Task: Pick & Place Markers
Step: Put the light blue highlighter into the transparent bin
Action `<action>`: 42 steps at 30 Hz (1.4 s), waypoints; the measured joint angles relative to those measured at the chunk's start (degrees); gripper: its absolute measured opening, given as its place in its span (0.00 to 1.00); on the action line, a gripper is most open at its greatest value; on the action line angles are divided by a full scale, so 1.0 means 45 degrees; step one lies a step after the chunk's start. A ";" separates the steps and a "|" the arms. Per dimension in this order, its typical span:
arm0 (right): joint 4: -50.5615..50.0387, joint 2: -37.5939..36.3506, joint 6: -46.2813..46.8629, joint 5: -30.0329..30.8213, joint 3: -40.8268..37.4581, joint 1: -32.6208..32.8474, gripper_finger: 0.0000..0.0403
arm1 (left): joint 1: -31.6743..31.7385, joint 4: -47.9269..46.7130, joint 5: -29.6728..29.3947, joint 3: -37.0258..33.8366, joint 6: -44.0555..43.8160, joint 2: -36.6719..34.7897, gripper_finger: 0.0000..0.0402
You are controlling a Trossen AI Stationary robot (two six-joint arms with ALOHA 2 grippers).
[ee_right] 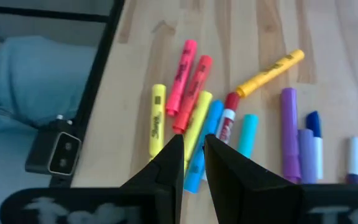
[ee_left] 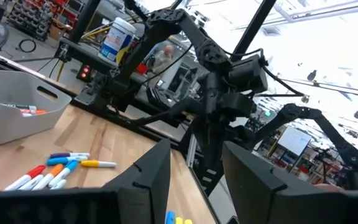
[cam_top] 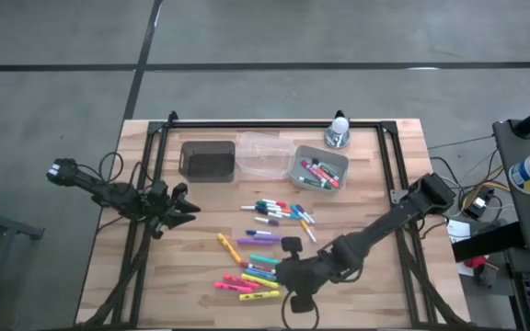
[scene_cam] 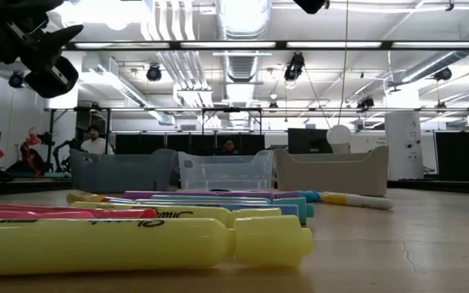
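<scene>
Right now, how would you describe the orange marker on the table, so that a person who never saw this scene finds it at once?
Start at the wooden table and find the loose pile of markers in front of the three bins. On the pile's left edge, the orange marker lies alone and slanted. It is the only orange one there; the pink and yellow ones lie nearer the front edge.

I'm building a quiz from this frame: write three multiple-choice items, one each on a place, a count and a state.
1. Which bin holds markers?
A. grey bin
B. dark bin
C. clear bin

2. How many bins stand in the row?
A. two
B. three
C. five

3. What does the right gripper hold?
A. a yellow highlighter
B. a bin
C. nothing

Key:
1 A: markers lie in the grey bin; the dark bin and clear bin look empty.
2 B: three side by side.
3 C: the right gripper hovers over the loose markers, narrow gap empty.
</scene>
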 joint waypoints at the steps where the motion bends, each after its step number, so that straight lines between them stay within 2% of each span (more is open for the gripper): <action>1: 0.0177 0.0012 0.0044 -0.0029 -0.0173 0.0019 0.14 | 0.0000 -0.0003 -0.0005 0.0000 0.0022 0.0000 0.35; 6: 0.1552 0.0073 0.0289 -0.0025 -0.0791 0.0023 0.16 | 0.0000 0.0023 -0.0019 0.0000 0.0014 0.0000 0.35; 13: 0.2265 0.0073 0.0299 -0.0058 -0.1313 0.0023 0.33 | 0.0000 0.0044 0.0000 0.0000 -0.0162 0.0000 0.35; 16: 0.2329 0.0073 0.0134 -0.0057 -0.1443 0.0048 0.36 | 0.0000 0.0042 0.0009 0.0000 -0.0196 0.0000 0.35; 22: 0.2398 0.0073 -0.0136 0.0138 -0.2157 0.0148 0.34 | 0.0000 -0.0051 -0.0010 0.0000 0.0096 0.0000 0.35; 30: 0.2352 0.0073 0.0576 0.2311 -0.3517 -0.0069 0.33 | 0.0000 -0.0160 -0.0018 0.0000 -0.0014 0.0000 0.35; 39: 0.2078 0.0068 0.0288 0.2679 -0.4271 -0.1019 0.33 | 0.0000 -0.0181 -0.0024 0.0000 0.0055 0.0000 0.35; 42: 0.1397 -0.0069 -0.0084 0.3701 -0.4079 -0.1379 0.33 | 0.0000 -0.0173 -0.0034 0.0000 0.0138 0.0000 0.35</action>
